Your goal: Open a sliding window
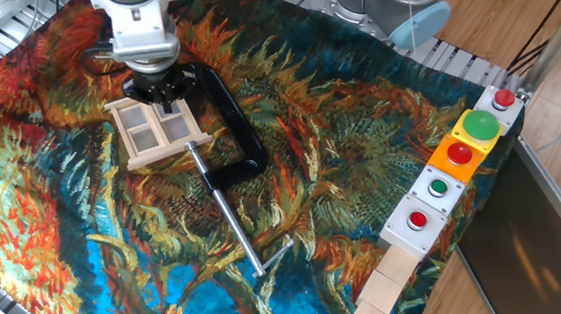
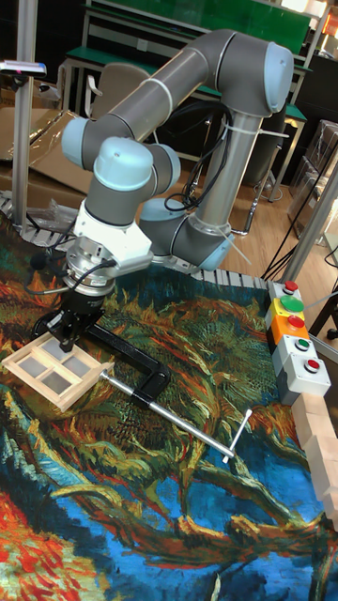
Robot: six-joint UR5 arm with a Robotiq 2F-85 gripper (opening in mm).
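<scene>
Grey arm [image 2: 178, 75], pale-blue joint caps, white wrist, black claw [image 2: 71, 334].

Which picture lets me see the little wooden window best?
The fixed view shows the sliding window best: it looks down on it, so the panes and wooden bars show clearly, with the end effector at its far edge. The tall fixed view sees the window from a low slant, so the panes look squashed.
</scene>
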